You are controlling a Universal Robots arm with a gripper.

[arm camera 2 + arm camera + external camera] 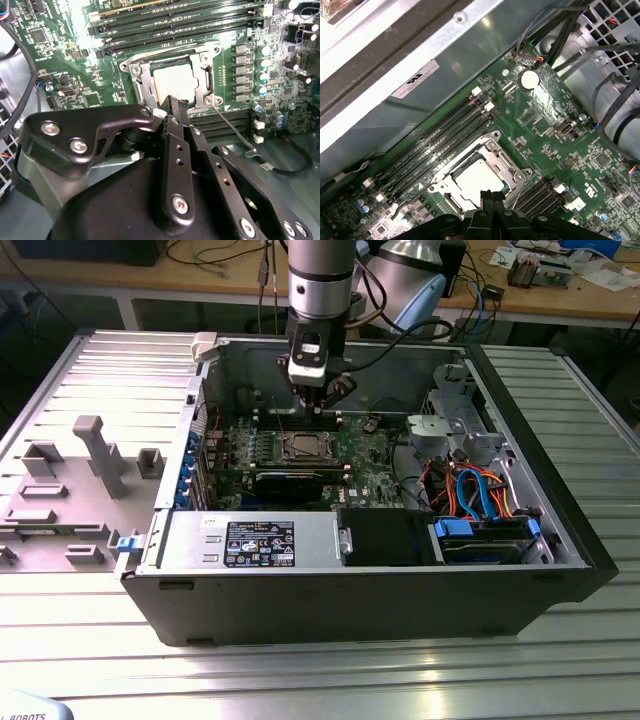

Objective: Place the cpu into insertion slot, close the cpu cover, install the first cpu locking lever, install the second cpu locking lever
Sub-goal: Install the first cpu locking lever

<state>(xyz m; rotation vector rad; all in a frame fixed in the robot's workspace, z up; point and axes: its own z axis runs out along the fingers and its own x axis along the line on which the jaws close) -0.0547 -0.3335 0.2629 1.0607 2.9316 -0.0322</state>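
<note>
The cpu [172,84] lies flat in the insertion slot [305,447], its silver-grey top showing through the square window of the cpu cover [204,82], which lies down around the chip's edges. My gripper [175,104] hangs just beside it, fingers pressed together with nothing between them. In both wrist views the black tips overlap the near rim of the socket, and I cannot tell whether they touch it. In the exterior view my gripper [322,405] stands upright above the green motherboard [370,455], close over the socket and a little behind it. The second wrist view shows a thin wire lever [232,127] reaching from the socket's corner out across the black slots beside it, and a row of round capacitors [262,65] along the socket's other side. The first wrist view shows the cpu [479,181] just past my gripper [491,196], then the long memory slots [440,140] running beside the socket toward the case's grey wall, and a coin battery [529,79] well apart. The exterior view takes in the open computer case [350,600], the power supply [250,540] at its front, blue and orange cables [480,490] at the exterior view's right, and a grey fixture tray [90,455] at its left.
</note>
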